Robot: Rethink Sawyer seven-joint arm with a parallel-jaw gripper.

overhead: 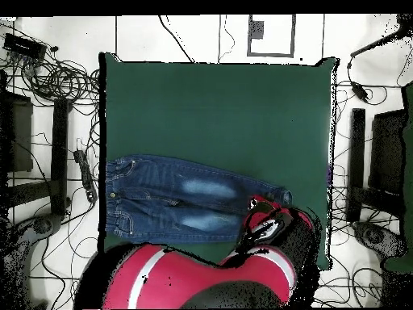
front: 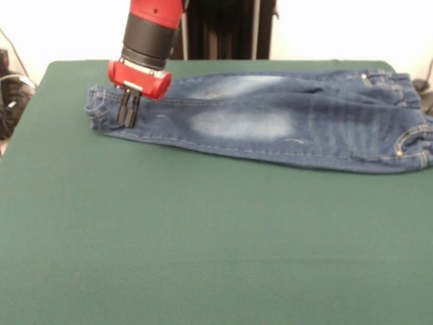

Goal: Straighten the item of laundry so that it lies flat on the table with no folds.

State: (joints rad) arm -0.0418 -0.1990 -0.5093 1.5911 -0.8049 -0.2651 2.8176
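Observation:
The small dark blue jeans [front: 270,125] lie stretched lengthwise across the far part of the green table [front: 203,244]. The gathered waistband is at the right and the leg cuffs at the left. Pale patches show on both thighs, and the near leg partly overlaps the far one. My gripper [front: 128,120] points down at a slant just right of the cuffs. Its fingers are close together, with their tips in the denim of the near leg. In the overhead view the jeans [overhead: 181,198] lie near the robot's side of the table [overhead: 218,105]. The gripper's red housing [overhead: 266,222] hides its fingers there.
The waistband reaches the table's right edge in the front view. Cables and dark equipment [overhead: 48,81] lie on the floor around the table. A black stand [front: 226,27] rises behind the far edge.

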